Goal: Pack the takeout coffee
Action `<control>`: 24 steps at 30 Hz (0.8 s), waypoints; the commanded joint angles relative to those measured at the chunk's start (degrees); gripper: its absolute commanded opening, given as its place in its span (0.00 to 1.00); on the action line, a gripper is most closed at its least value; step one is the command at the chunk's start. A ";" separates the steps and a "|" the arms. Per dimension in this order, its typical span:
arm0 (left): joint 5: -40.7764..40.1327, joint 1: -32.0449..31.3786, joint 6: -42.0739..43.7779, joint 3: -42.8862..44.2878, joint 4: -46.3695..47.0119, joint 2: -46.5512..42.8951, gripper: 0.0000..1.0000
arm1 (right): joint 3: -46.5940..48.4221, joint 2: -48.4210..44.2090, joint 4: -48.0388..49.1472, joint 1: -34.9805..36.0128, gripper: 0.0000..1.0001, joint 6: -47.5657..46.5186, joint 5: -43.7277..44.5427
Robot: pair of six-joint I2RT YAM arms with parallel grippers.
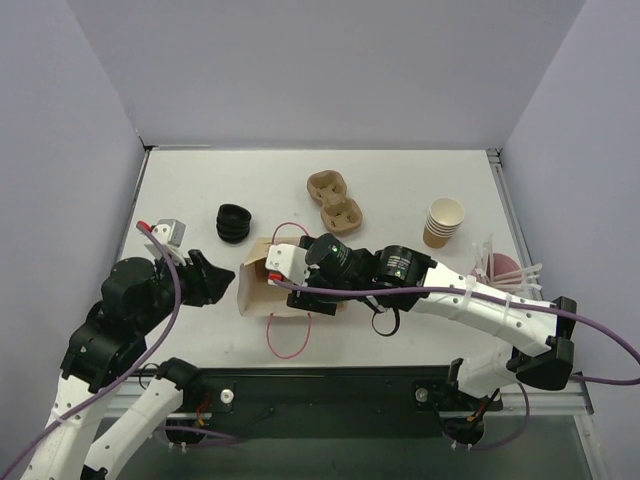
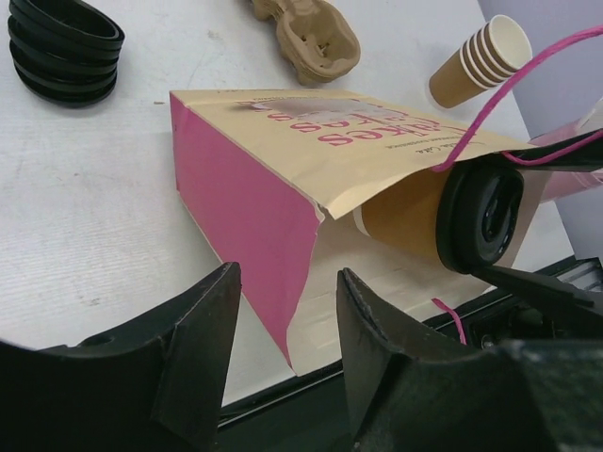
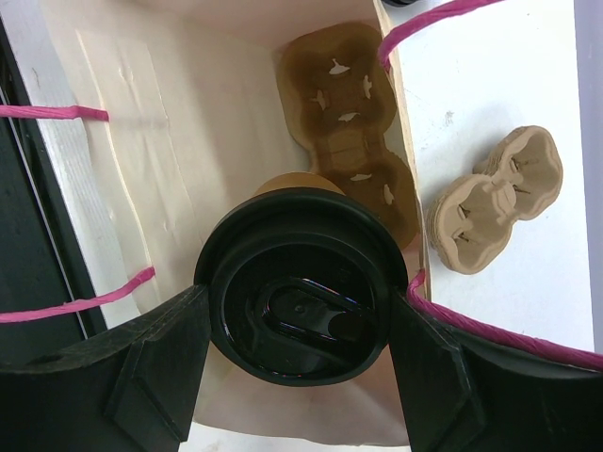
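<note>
The takeout coffee (image 3: 300, 301), a brown paper cup with a black lid, is held tilted in the mouth of a paper bag (image 1: 258, 290) that stands upright. My right gripper (image 3: 300, 315) is shut on the cup at the lid rim, one finger (image 3: 160, 358) on each side. The cup also shows in the left wrist view (image 2: 476, 218). A brown cup holder (image 3: 344, 122) sits deep inside the bag. In the top view my right wrist (image 1: 300, 272) hides the cup. My left gripper (image 2: 287, 282) is open and empty beside the bag's pink side (image 2: 245, 198).
A stack of black lids (image 1: 234, 222) stands far left. A second cup holder (image 1: 333, 198) lies behind the bag. A stack of lidless tan cups (image 1: 444, 222) lies right. Pink and white items (image 1: 505, 268) sit at the right edge. Pink bag handles (image 1: 290, 338) trail near the table's front rail.
</note>
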 commanded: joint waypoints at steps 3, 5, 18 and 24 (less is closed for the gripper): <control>3.47 0.08 -2.68 -2.30 0.09 -1.31 0.55 | 2.69 1.43 0.61 0.33 0.38 1.34 2.48; 4.53 0.16 -3.47 -4.48 0.88 -1.49 0.55 | 2.78 1.52 0.61 0.33 0.38 1.60 2.40; 5.24 0.16 -3.22 -9.25 8.00 0.53 0.51 | 1.21 0.90 1.14 0.42 0.38 0.56 2.83; 5.41 0.16 -1.19 -9.16 10.64 1.67 0.18 | -0.55 0.99 2.98 0.33 0.38 -5.05 4.50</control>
